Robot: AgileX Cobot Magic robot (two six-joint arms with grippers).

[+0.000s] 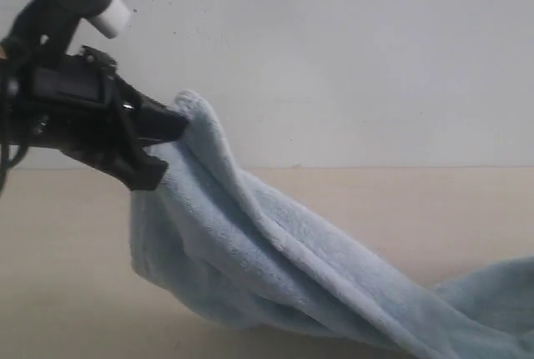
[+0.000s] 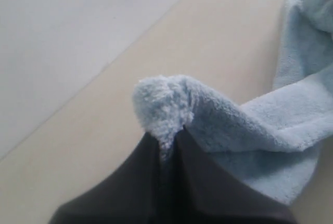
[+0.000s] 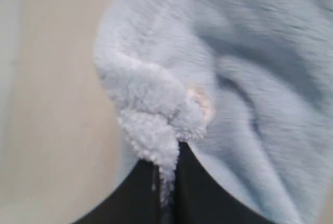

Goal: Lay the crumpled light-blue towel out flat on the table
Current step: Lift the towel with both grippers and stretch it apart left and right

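The towel [image 1: 275, 267] is over the table [image 1: 67, 275], and it is not flat. One corner is lifted high above the table. From there the cloth slopes down in a long sag until its low belly seems to rest on the tabletop. A thick folded edge runs down the slope from the lifted corner like a ridge. The other end runs off the picture low over the table, so I cannot see where that edge stops.

The cloth is pale blue, soft and fuzzy, with little loops all over. It is bunched into deep folds. Where it is pinched, the fuzz sticks out in a round puff.

My left claw [image 1: 177, 128] has the lifted corner. In its own camera the two dark fingers [image 2: 130, 182] are pressed close together, with a puff of towel squeezed between them. My right claw [image 3: 166, 164] is pinched tight on another bunch of towel in the same way. Only a thin strip of fuzz shows between its fingers. I cannot see this claw in the outside view.

There is a lot of bare table under the left claw and behind the towel, all the way to the table's far edge. A plain white wall [image 1: 350, 50] stands up from that far edge.
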